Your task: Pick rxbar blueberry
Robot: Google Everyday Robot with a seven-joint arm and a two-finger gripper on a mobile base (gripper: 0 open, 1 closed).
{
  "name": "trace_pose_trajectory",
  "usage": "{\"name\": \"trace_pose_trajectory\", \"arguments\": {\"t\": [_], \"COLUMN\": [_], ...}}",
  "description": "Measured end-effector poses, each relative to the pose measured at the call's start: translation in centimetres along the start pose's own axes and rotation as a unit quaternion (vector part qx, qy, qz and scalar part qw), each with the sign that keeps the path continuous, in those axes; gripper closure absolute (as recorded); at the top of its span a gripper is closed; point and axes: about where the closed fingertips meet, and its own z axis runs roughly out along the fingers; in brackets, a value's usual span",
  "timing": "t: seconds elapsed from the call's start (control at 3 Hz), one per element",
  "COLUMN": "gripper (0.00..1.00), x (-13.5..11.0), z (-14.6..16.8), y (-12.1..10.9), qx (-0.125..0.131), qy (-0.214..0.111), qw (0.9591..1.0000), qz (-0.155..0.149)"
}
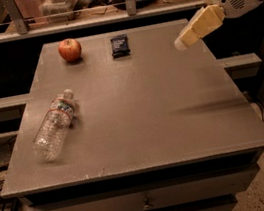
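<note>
Now the gripper (182, 43) hangs above the table (147, 105), well right of the apple (70, 49); open or closed, can't tell. Rxbar blueberry (120, 45) lies flat near the apple's right.

My cream gripper (180, 44) hangs at the right of the grey table (145, 125); apple (70, 49) red, bar (120, 45) navy with pale print, bottle (54, 126) clear

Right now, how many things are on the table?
3: a red apple at the far left, the rxbar blueberry beside it, a water bottle lying near the left edge. The hand hovers above the far right corner.
</note>
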Motion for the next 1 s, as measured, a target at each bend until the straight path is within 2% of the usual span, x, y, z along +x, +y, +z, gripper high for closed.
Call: {"name": "trace_pose_trajectory", "arguments": {"t": [0.33,1.0], "gripper": [0.00,0.00], "x": [0.1,-2.5], "z": [0.9,8.9], "y": [-0.3,-0.1], "qx": [0.000,-0.016], "qy": [-0.005,-0.042], "qw": [0.9998,0.9985], "qz": [0.017,0.032]}}
